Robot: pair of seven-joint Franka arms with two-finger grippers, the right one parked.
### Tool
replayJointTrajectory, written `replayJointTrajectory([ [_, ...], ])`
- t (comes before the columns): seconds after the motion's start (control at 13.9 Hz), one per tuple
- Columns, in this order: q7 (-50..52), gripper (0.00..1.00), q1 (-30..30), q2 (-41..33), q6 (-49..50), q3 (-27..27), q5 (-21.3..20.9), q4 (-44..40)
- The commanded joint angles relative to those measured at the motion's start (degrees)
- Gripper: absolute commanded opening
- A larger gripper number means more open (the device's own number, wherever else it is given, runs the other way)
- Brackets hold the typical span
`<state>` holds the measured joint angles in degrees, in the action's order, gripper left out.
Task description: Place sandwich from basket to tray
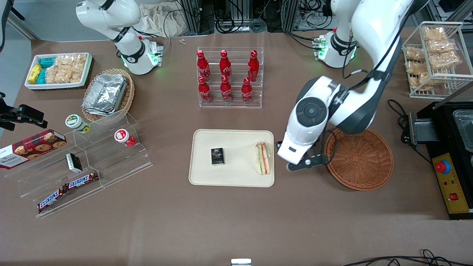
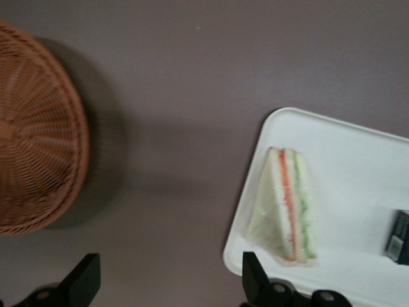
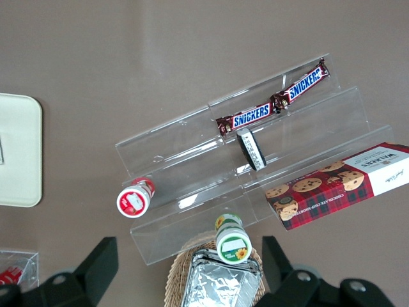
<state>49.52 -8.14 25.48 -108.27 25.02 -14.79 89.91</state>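
Observation:
The sandwich (image 1: 262,158), a clear-wrapped wedge with green and orange-red layers, lies flat on the cream tray (image 1: 236,178) at the tray's end nearest the basket. The round reddish-brown basket (image 1: 358,159) holds nothing. My left gripper (image 1: 305,162) hovers over bare table between tray and basket, open, with nothing between its fingers. The left wrist view shows the sandwich (image 2: 287,208) on the tray (image 2: 358,160), the basket (image 2: 32,160) apart from it, and the gripper (image 2: 169,278) above the brown tabletop beside the tray's corner.
A small black box (image 1: 217,156) lies on the tray. A clear rack of red cola bottles (image 1: 230,77) stands farther from the front camera. A black machine (image 1: 451,147) and wire rack (image 1: 436,55) sit at the working arm's end; an acrylic stepped stand (image 1: 85,166) toward the parked arm's.

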Motion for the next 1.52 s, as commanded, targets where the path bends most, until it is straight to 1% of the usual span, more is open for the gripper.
replayJointTrajectory([
  [0.0, -2.65, 1.00, 1.90, -6.83, -0.45, 0.12, 0.81, 6.33],
  [0.07, -5.72, 1.00, 2.16, -7.89, 0.07, -0.23, 3.34, 6.33],
  [0.14, -8.62, 1.00, 5.21, -8.86, 1.12, -0.06, 4.93, 6.42],
  [0.51, -22.15, 1.00, 12.17, -12.37, 6.75, -0.05, 6.35, 5.36],
  [0.65, -28.31, 1.00, 16.12, -13.61, 9.12, -0.05, 7.23, 5.36],
  [0.87, -37.01, 1.00, 22.27, -14.31, 9.75, -0.05, 7.59, 5.36],
  [1.01, -42.99, 1.00, 26.14, -15.80, 10.18, -0.05, 9.33, 5.54],
  [1.08, -45.46, 1.00, 28.16, -16.16, 10.71, -0.05, 9.52, 5.80],
  [1.15, -48.00, 1.00, 28.88, -16.68, 11.50, -0.14, 9.69, 5.89],
  [1.23, -49.42, 1.00, 28.19, -16.86, 12.29, -0.84, 9.61, 5.98],
  [1.3, -49.44, 1.00, 24.70, -16.95, 12.47, -4.15, 9.61, 5.89],
  [1.37, -49.61, 1.00, 20.14, -17.13, 12.56, -9.32, 9.69, 5.80],
  [1.44, -49.70, 1.00, 16.79, -18.09, 12.82, -12.42, 9.78, 6.06],
])
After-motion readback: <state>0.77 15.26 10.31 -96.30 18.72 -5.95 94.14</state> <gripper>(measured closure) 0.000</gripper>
